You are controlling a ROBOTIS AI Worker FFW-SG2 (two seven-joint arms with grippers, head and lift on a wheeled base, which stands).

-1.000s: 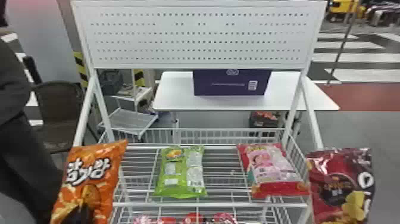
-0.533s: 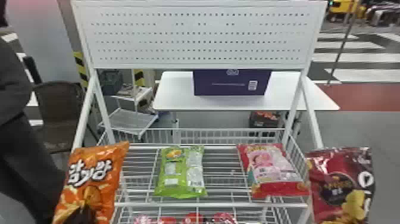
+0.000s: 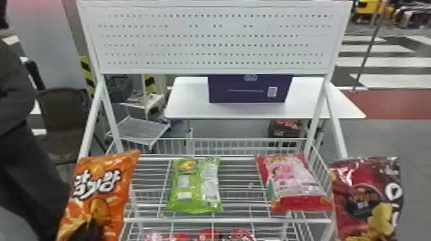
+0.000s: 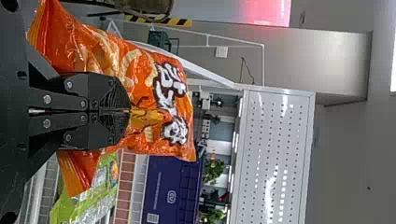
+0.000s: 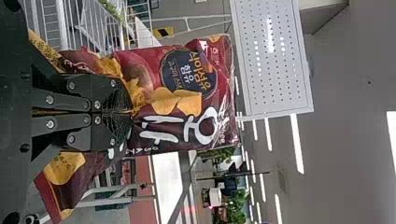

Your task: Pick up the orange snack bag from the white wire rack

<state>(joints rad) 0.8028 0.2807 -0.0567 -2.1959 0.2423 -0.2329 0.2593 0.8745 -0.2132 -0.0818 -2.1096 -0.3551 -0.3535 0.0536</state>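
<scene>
i judge the pick itself done: the orange snack bag (image 3: 99, 192) hangs at my eight o'clock in the head view, upright and a touch tilted, and looks clear of the white wire rack (image 3: 227, 220), beside its near left corner. as i read it, little is left but to keep that hold and not let the bag swing back into the frame. on the shelf, a green bag (image 3: 194, 186) lies towards six o'clock and a pink-and-red bag (image 3: 288, 182) towards five. my left gripper (image 4: 128, 111) is pinched almost together on the orange film — one fold caught between the tips. my right gripper (image 5: 130, 112) is clamped just as narrow on a dark red bag (image 5: 177, 70), out at four o'clock.
</scene>
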